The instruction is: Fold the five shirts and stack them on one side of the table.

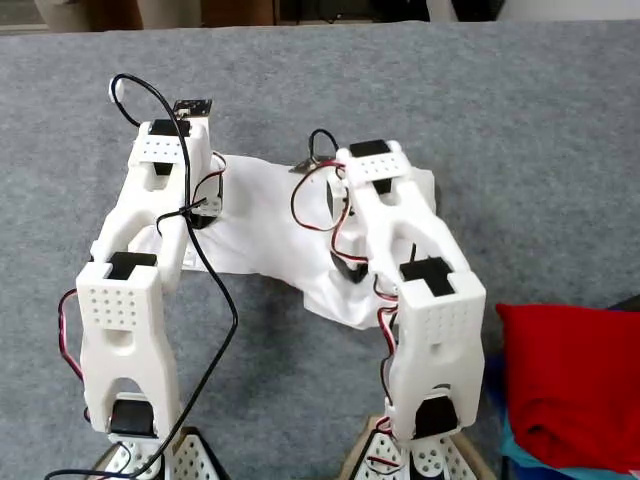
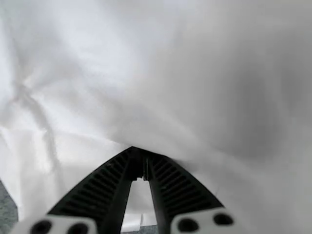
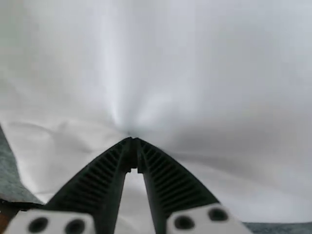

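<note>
From above, a crumpled white cloth shirt (image 1: 262, 225) lies mid-way across the grey felt-like tabletop (image 1: 480, 100), with the white left arm (image 1: 130, 290) and the white right arm (image 1: 430, 300) both bent over it. A folded red shirt (image 1: 570, 380) sits at the tabletop's right edge on a teal garment (image 1: 508, 447).

At the left wrist, the left jaws are together, tips clamped on the white cloth.

At the right wrist, the right jaws are likewise clamped on it, creases fanning from the tips.
</note>
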Controlling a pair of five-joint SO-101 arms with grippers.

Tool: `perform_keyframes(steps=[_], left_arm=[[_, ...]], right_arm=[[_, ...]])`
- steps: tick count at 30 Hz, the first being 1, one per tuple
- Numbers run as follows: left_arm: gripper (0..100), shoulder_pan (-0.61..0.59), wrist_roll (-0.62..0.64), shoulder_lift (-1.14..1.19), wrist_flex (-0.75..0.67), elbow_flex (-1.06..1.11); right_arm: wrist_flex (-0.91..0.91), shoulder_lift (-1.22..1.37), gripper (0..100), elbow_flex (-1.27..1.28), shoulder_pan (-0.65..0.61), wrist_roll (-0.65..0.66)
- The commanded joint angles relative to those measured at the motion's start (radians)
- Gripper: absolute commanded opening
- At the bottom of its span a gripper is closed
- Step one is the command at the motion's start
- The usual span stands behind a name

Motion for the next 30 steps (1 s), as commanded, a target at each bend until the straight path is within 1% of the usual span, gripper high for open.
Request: perform_keyframes(steps=[1, 11, 16, 19, 26, 28, 30], left_arm=[[2, -0.017, -0.008, -0.004, 0.005, -0.044], [2, -0.017, -0.008, -0.004, 0.003, -0.044], [2, -0.017, -0.008, -0.004, 0.002, -0.044], [2, -0.017, -0.008, -0.004, 0.002, -0.044], [2, -0.017, -0.008, -0.004, 0.002, -0.044], [2, -0.018, -0.008, -0.004, 0.003, -0.044], [2, -0.018, -0.008, -0.004, 0.005, -0.044]], right_arm=[[0.008, 0.004, 0.5, 0.050, -0.004, 0.015], [0.118, -0.002, 0.5, 0.059, -0.004, 0.015], [0.150, -0.088, 0.5, 0.065, -0.012, 0.015], [0.192, -0.159, 0.5, 0.071, -0.058, 0.015], [0.219, -0.364, 0.5, 0.174, -0.236, 0.009], [0.204, -0.420, 0.5, 0.194, -0.251, 0.008], [0.186, -0.458, 0.5, 0.191, -0.236, 0.012]])
